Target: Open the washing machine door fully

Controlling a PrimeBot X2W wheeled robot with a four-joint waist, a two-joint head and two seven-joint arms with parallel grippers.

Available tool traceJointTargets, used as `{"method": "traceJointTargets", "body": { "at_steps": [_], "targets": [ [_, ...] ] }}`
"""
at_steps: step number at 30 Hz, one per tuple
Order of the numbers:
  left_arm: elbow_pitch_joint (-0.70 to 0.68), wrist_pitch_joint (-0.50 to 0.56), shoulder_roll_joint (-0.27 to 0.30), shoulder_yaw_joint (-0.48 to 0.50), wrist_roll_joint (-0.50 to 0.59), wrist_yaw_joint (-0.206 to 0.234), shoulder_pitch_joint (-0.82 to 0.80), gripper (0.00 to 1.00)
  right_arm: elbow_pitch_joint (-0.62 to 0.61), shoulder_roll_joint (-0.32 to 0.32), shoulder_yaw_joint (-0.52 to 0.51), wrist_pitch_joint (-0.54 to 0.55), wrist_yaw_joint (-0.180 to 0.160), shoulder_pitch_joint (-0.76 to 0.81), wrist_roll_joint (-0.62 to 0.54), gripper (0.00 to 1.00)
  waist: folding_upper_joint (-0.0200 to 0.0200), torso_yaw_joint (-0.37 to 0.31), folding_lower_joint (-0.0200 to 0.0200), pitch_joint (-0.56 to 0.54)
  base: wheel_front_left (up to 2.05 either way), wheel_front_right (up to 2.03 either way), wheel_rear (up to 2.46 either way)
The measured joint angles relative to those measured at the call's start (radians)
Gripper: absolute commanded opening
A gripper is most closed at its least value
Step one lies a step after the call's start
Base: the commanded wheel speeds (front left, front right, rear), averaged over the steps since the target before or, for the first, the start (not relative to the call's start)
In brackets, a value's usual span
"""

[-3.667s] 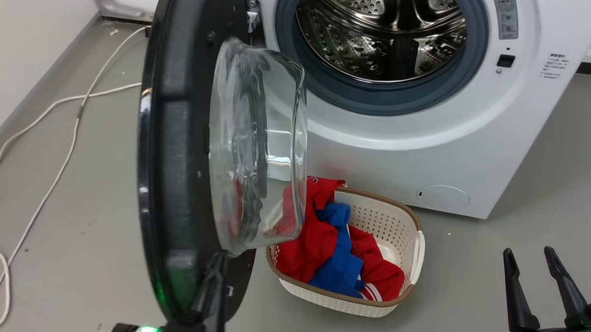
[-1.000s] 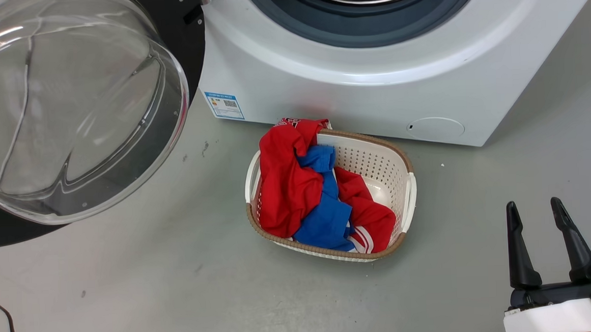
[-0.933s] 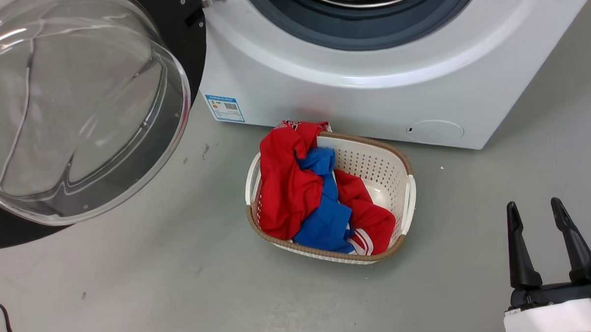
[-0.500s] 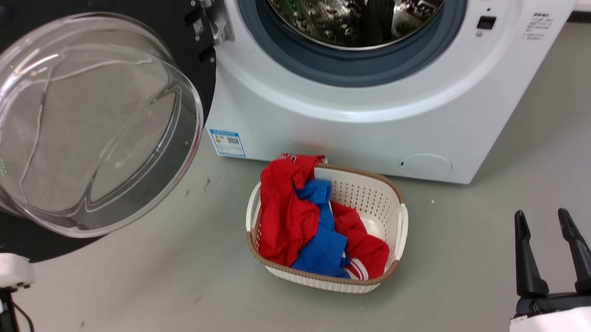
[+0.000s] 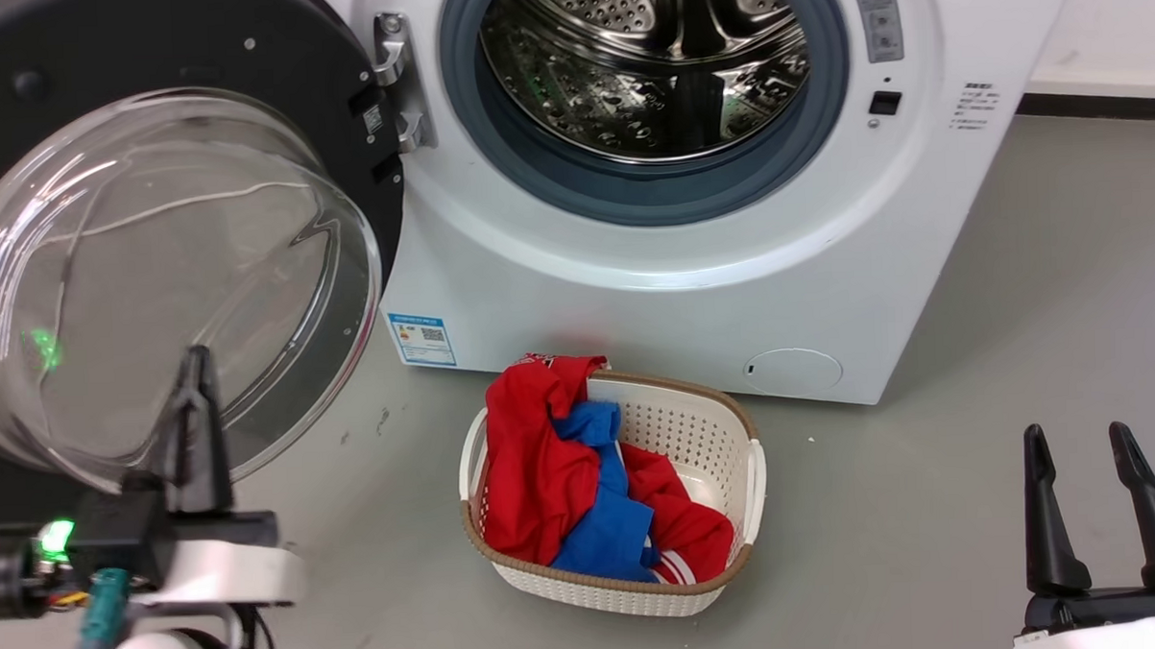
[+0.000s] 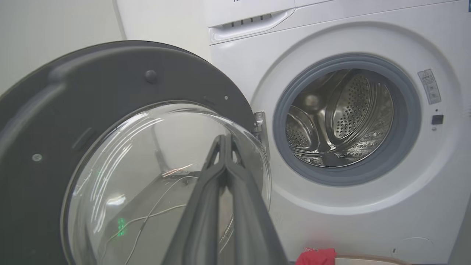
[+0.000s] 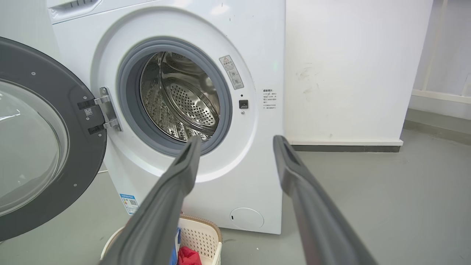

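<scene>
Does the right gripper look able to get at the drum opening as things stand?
Probably yes. The washing machine door stands wide open on the hinge side, clear of the drum opening, and the open right gripper points at it with nothing between. The laundry basket sits lower, on the floor.

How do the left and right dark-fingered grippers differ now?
The left gripper has its two long dark fingers closed together; the right gripper has them spread apart. The left gripper points at the round glossy black washing machine door; the right gripper at the white machine front. Both hold nothing.
</scene>
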Motion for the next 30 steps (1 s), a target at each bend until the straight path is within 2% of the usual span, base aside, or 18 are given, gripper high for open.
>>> {"method": "traceJointTargets", "body": {
  "at_steps": [4,5,6,7,21,30],
  "targets": [
    [0.015,0.0,-0.028,-0.043,0.003,0.009,0.031,0.0,-0.005,0.0,-0.003,0.0,0.0,0.008,0.002,1.0,0.0,-0.022,0.0,-0.009,0.0,0.0,0.0],
    [0.023,0.0,-0.034,-0.053,0.003,0.011,0.042,0.2,-0.006,0.0,-0.003,0.0,0.0,0.011,0.004,1.0,0.0,-0.028,0.0,-0.011,0.0,0.0,0.0],
    [0.03,0.0,-0.039,-0.06,0.006,0.015,0.054,0.94,-0.007,0.0,-0.003,0.0,0.0,0.014,0.005,1.0,0.0,-0.035,0.0,-0.014,0.0,0.0,0.0],
    [0.034,0.0,-0.044,-0.069,0.006,0.018,0.061,1.0,-0.008,0.0,-0.005,0.0,0.0,0.016,0.007,1.0,0.0,-0.04,-0.0001,-0.016,0.0,0.0,0.0],
    [0.042,0.0,-0.074,-0.171,-0.01,0.096,0.141,1.0,-0.008,0.0,-0.003,0.0,0.0,0.049,0.02,1.0,0.0,-0.084,0.0,-0.037,0.0,0.0,0.0],
    [0.091,0.0,-0.076,-0.189,-0.031,0.114,0.169,1.0,-0.002,0.0,0.017,0.0,0.0,0.069,0.02,1.0,0.0,-0.097,0.0,-0.048,0.0,0.0,0.0]
  ]
}}
